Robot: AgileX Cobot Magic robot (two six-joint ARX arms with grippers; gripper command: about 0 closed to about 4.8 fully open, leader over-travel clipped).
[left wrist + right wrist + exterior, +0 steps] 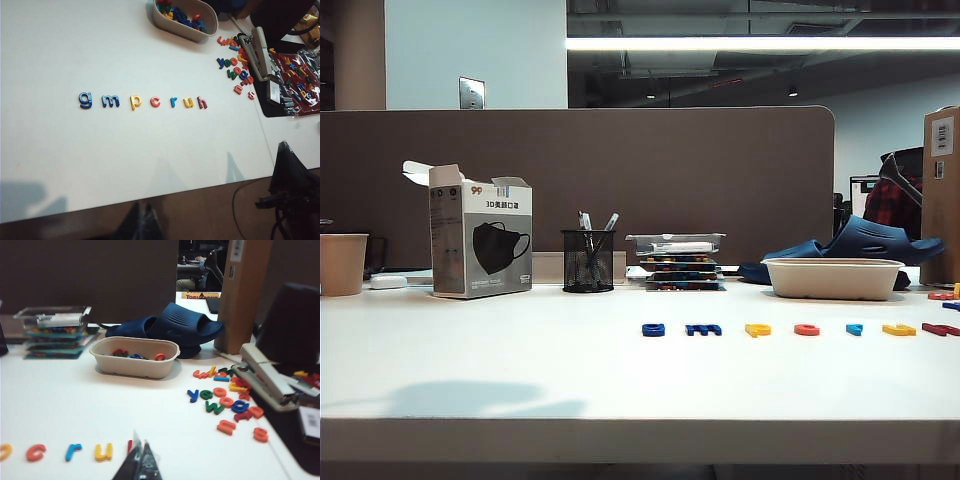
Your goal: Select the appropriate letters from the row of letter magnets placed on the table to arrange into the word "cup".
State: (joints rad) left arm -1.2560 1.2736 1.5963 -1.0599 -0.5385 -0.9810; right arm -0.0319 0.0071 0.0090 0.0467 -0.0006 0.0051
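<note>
While nothing sits in either claw, the wide white smooth-topped table (pixel 470 350) carries several containers, taken from the left of the exterior view; a tan paper cup (pixel 342 263) stands at the far left, its inside hidden; next is an opened grey and white cardboard mask box (pixel 480 243), flap up; then a black wire-mesh pen cup (pixel 588 260) holding a few pens; then a stack of flat clear plastic cases (pixel 678 262) with coloured bits inside; further right an oval beige tray (pixel 135 356) holds a few red, blue and green plastic letters.

Near the front edge, the row of 7 small flat plastic letter magnets (pixel 142 101) reads g, m, p, c, r, u, h in the left wrist view; the yellow "p" (pixel 135 102), red "c" (pixel 155 102) and yellow "u" (pixel 187 102) lie in it, each apart from its neighbours, with the light-blue "r" (pixel 173 102) between "c" and "u".

The left gripper (pixel 142 222) shows only as a dark blur above the table's front edge, and its fingers are shut on nothing; the right gripper (pixel 139 465) hangs just beside the row's right end, fingers pressed together on nothing.
</note>
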